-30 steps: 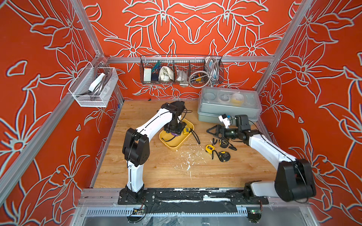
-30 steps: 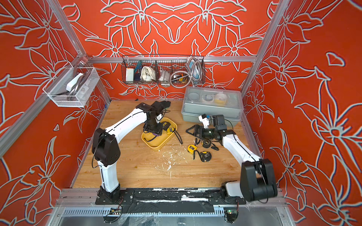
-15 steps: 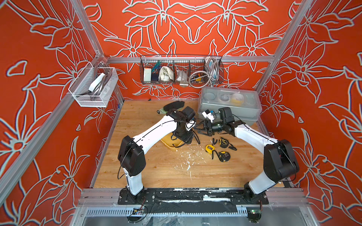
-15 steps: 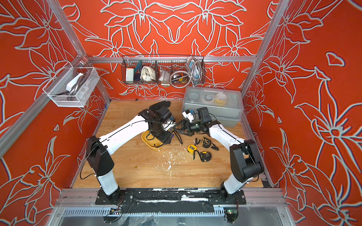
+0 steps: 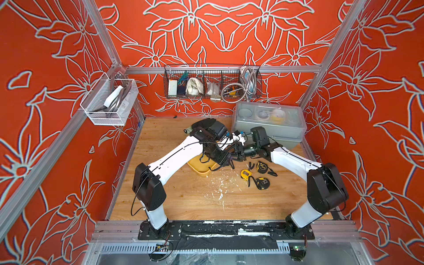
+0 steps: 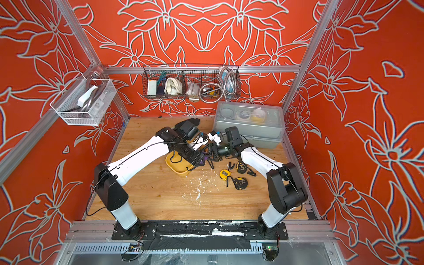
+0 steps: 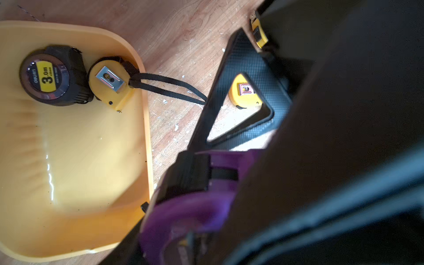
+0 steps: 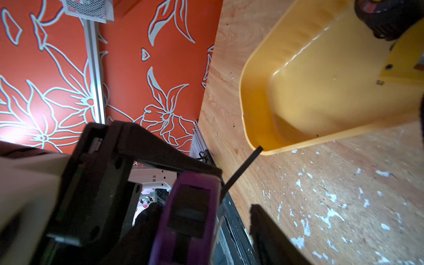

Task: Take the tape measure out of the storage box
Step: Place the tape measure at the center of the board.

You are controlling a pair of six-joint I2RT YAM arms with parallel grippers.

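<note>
Currently yellow tape measure [image 7: 107, 85] sits inside the storage box [image 7: 147, 128] against its right rim, just beside a black tape measure [image 7: 49, 79], strap [image 7: 199, 100] trailing over that rim onto the table [image 7: 174, 57]; left gripper [image 5: 227, 161] and right gripper [image 5: 236, 152] crowd just right, grip undeterminable; bare wood nearer.
</note>
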